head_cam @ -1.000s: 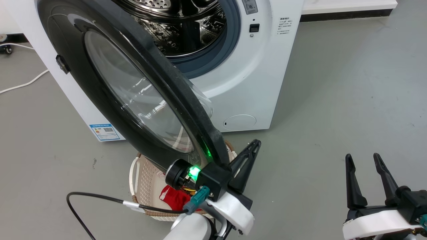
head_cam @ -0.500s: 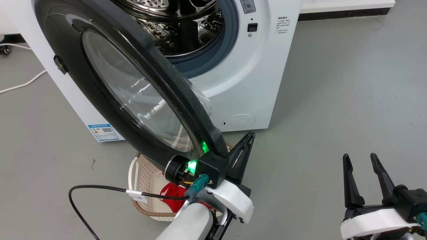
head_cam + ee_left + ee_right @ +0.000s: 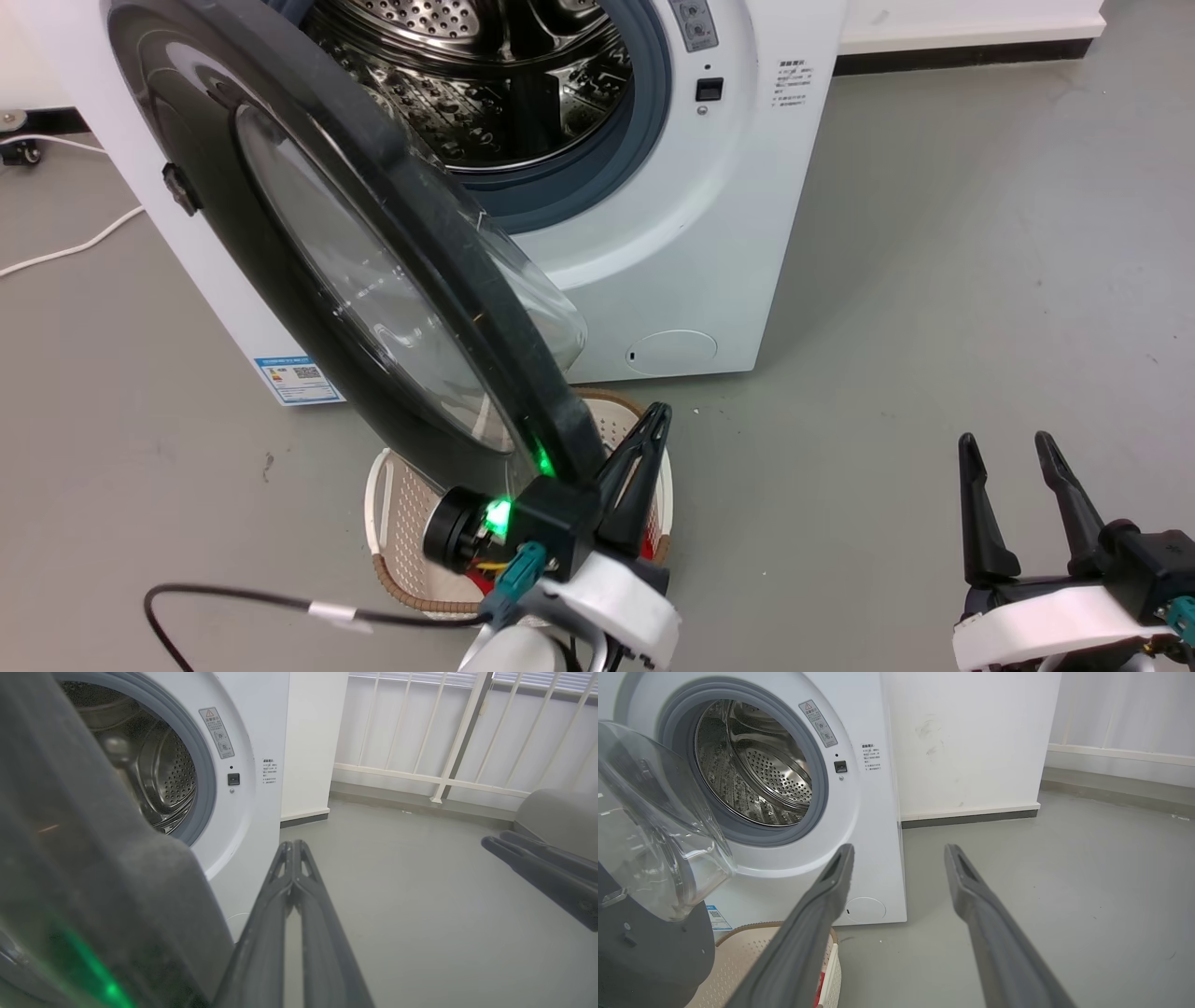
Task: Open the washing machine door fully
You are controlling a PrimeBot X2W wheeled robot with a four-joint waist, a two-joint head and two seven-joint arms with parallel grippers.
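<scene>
**Door swings wider, closed left fingers at its rim**

Compared with a second ago, the door [image 3: 373, 280] stands further out from the washer [image 3: 672, 233]. Its lower rim and the left fingers [image 3: 644, 457] now sit lower and further left, and more of the basket [image 3: 385, 504] rim shows; the view itself has also shifted slightly. The left fingers are pressed closed together, holding nothing, just beside the inner side of the door's lower rim. Whether they touch it is unclear. The right fingers [image 3: 978, 509] are spread open and empty, well apart from the door. The door hides most of the basket, its top is cut off, and from the left wrist it is a dark blur.
</scene>
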